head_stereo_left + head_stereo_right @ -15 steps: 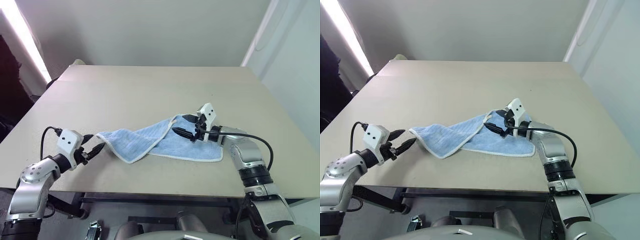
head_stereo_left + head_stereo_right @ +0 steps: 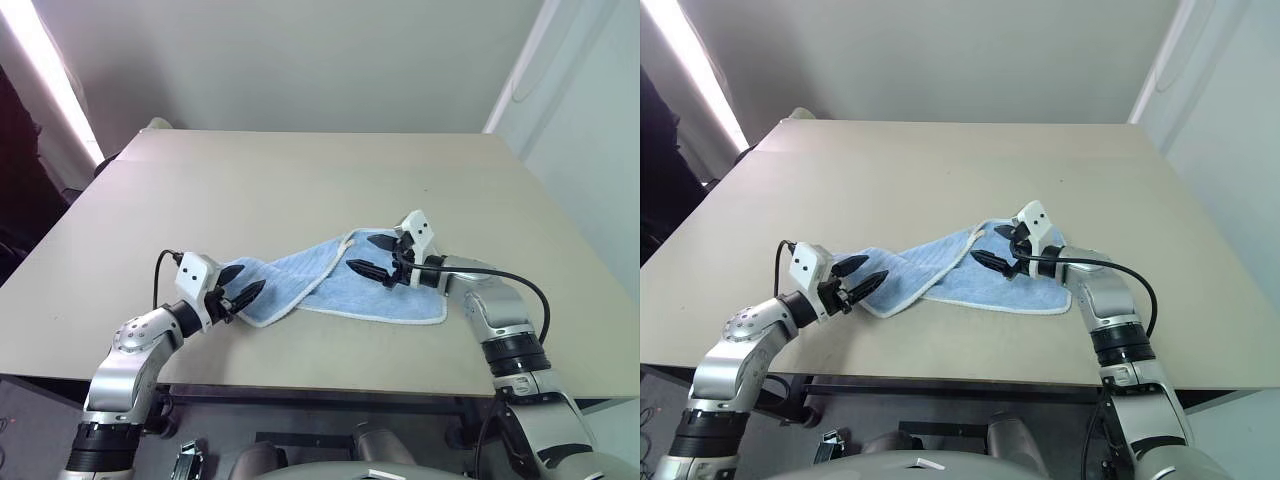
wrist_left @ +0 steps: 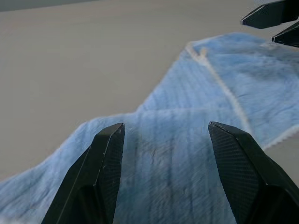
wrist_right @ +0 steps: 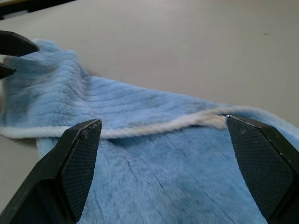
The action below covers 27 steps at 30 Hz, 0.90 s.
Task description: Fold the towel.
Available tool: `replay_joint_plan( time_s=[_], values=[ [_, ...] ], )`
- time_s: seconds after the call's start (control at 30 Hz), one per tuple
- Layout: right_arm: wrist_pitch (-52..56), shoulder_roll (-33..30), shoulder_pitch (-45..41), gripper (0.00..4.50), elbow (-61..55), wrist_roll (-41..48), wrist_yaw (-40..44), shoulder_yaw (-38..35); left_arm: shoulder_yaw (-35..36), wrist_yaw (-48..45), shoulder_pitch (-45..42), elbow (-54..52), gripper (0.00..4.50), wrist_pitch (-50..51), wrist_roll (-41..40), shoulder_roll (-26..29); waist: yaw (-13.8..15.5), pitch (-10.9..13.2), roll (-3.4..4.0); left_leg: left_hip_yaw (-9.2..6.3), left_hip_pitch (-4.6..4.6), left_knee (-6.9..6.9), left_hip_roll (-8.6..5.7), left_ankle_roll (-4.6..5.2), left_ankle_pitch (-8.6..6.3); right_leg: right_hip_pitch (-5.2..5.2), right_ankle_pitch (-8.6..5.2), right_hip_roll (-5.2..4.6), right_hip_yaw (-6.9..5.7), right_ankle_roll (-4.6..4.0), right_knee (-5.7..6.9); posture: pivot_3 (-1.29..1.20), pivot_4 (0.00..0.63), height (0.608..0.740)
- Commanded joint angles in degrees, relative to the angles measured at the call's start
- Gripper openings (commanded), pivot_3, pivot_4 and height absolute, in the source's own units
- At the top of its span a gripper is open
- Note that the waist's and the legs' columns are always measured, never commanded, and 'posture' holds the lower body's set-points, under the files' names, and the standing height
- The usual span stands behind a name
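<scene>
1. Left eye view: the towel (image 2: 335,283) lies rumpled on the beige counter (image 2: 300,190), toward its near edge, spread flat at the right and drawn into a narrower twisted strip at the left. The left gripper (image 2: 243,283) sits over the towel's left end with its jaws spread, both fingers over the cloth strip. The right gripper (image 2: 376,255) hovers over the towel's right part, near the whitish hem, its jaws spread wide and holding nothing.

2. Right eye view: the same layout. The towel (image 2: 960,275) stretches between the two grippers, which point toward each other along it.

3. Left wrist view: the two black fingers (image 3: 105,161) stand apart with blue terry between them; whether they touch the cloth cannot be told. The hem (image 3: 219,79) runs diagonally across the towel farther on.

4. Right wrist view: the fingers (image 4: 77,156) stand wide apart above the towel, the hem (image 4: 154,127) crossing between them.
</scene>
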Motion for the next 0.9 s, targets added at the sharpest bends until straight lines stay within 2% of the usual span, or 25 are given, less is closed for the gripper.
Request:
replay_joint_plan(
  time_s=[0.03,0.13,0.3,0.4,0.5,0.6,0.9],
  values=[
    [3.2,-0.7,-1.0,4.46,-4.0,2.7,-1.8,-3.4,1.0,-2.7,-1.9,-0.2,3.02,-0.6,-0.2,3.1,0.1,0.0,-0.02,-0.01,-0.01,0.0,-0.01,0.0,0.0,0.0,0.0,0.0,0.0,0.0,0.0,0.0,0.0,0.716],
    [5.5,-1.1,-1.0,4.46,-4.9,4.9,-1.1,-4.5,1.3,-4.3,-0.9,-2.4,3.02,-1.1,0.3,6.1,0.1,0.0,-0.01,-0.01,-0.03,0.0,-0.01,0.0,0.0,0.0,0.0,-0.01,0.0,0.0,-0.04,0.0,0.0,0.716],
    [4.1,-1.6,-2.0,4.46,-3.5,3.2,0.7,-2.0,0.6,-9.5,3.7,-4.7,3.02,-3.7,1.0,11.4,0.1,0.0,0.01,0.01,-0.06,-0.02,0.01,0.05,-0.03,0.0,0.0,-0.02,0.0,0.0,-0.13,0.0,0.0,0.716],
    [2.4,-1.5,-2.5,4.46,-3.0,2.5,1.3,-1.4,0.0,-10.9,3.7,-4.5,3.02,-3.7,0.6,11.9,0.3,0.0,0.02,0.01,-0.06,-0.02,0.02,0.05,-0.03,0.01,-0.01,-0.05,-0.01,-0.01,-0.14,0.0,0.0,0.716],
    [1.5,-1.1,-2.4,4.5,-3.0,2.2,1.7,-0.7,-0.6,-12.9,3.4,-3.1,3.54,-2.9,0.4,12.8,0.3,0.0,0.01,0.0,-0.02,-0.01,0.0,0.05,-0.03,0.07,-0.01,-0.06,-0.03,-0.01,-0.14,0.0,0.0,0.716],
    [1.1,-0.9,-1.9,4.5,-3.9,2.3,1.9,-0.2,0.2,-13.7,2.5,-1.4,4.49,-2.2,-1.0,12.6,0.2,0.0,0.02,0.0,-0.04,-0.01,0.0,0.05,-0.03,0.05,-0.01,-0.04,-0.03,-0.01,-0.14,0.0,0.0,0.716],
    [-0.1,1.0,-4.6,4.5,0.6,1.7,-4.3,-2.5,-4.0,-15.9,-2.6,5.2,4.49,-2.7,2.0,12.2,0.2,0.0,0.02,0.0,-0.02,-0.01,-0.01,0.05,-0.03,0.07,0.0,-0.03,-0.04,0.0,-0.14,0.0,0.0,0.716]
  ],
)
